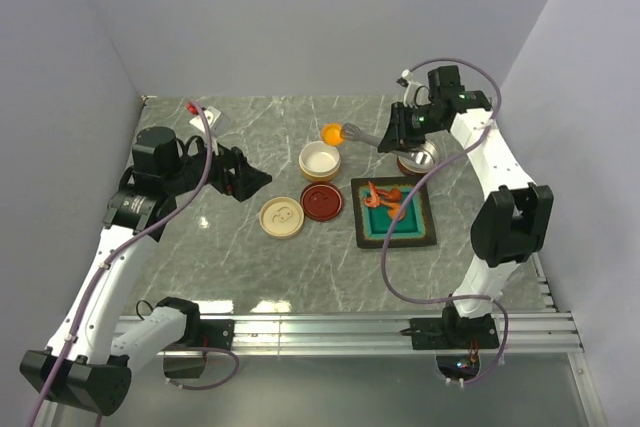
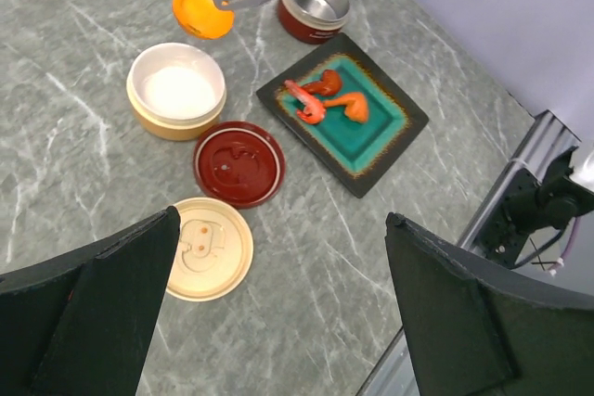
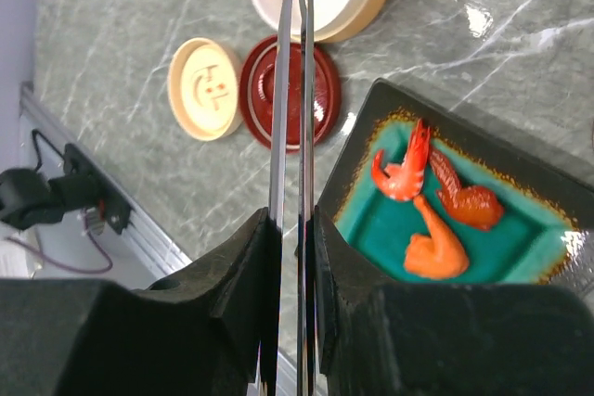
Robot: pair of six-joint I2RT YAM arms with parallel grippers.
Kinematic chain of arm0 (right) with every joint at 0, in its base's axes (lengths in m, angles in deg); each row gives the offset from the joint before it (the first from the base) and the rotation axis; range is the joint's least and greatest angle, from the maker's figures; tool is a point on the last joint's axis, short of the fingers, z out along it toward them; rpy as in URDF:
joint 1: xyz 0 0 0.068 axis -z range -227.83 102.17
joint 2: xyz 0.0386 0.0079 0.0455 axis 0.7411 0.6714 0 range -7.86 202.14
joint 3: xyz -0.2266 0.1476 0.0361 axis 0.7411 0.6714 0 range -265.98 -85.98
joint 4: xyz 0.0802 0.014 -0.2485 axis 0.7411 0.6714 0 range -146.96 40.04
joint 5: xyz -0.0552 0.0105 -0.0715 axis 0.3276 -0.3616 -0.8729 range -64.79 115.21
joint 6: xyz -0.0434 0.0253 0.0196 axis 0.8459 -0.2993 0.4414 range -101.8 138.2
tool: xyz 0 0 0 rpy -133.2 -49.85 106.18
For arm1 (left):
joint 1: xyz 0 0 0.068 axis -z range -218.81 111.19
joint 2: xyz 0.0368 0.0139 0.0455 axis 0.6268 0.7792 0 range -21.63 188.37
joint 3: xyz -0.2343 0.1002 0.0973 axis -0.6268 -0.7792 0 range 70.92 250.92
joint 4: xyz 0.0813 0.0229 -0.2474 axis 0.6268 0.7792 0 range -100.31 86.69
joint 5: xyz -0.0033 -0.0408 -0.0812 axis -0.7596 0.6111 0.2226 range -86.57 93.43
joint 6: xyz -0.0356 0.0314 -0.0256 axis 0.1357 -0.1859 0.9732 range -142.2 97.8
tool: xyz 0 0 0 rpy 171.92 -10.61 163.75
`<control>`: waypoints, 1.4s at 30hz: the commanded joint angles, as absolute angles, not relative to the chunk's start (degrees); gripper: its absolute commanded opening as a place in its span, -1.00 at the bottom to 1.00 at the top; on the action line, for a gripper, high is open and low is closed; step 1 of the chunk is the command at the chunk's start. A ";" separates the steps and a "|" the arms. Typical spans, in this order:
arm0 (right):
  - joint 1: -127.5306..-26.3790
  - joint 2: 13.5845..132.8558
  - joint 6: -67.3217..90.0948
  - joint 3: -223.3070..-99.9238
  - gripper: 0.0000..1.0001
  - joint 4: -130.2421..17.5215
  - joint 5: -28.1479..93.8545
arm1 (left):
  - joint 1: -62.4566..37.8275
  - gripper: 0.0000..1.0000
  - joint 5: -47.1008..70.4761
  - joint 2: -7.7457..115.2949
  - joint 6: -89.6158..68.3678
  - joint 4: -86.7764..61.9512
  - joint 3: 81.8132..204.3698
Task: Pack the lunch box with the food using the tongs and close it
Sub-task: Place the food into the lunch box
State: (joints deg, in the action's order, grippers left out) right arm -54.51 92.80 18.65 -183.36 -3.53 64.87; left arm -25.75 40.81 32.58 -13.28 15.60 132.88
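The right gripper [image 3: 290, 229] is clamped on the tongs [image 3: 290, 90], squeezing their slim arms nearly together so the tips pinch the round orange piece [image 2: 201, 9]. It hangs in the air near the far rim of the cream bowl [image 2: 176, 90], probably its destination. The shrimp pieces [image 2: 320, 99] lie on the teal tray [image 2: 380, 127]. The red lid [image 2: 238, 162] and cream lid [image 2: 206, 248] lie aside, leaving the bowl uncovered. The left gripper [image 2: 283, 303] hangs wide open, empty.

White left arm [image 1: 95, 277] and right arm [image 1: 487, 152] with black joints and bases, mauve cables [image 1: 386, 272] looping alongside each, chunky matte-black fingers [image 2: 93, 312], small green lights [image 1: 418, 119] at right wrist
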 commanded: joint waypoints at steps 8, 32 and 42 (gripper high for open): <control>-60.22 94.88 16.09 -183.45 -1.00 -9.49 58.00 | -26.24 0.99 38.05 33.39 -10.69 11.14 133.76; -64.70 100.07 15.83 -182.40 -1.00 -10.29 53.60 | -27.30 0.99 38.93 34.62 -8.49 9.20 134.73; -66.72 101.03 16.00 -182.57 -1.00 -9.58 52.99 | -27.30 0.99 38.85 34.18 -8.76 8.59 133.85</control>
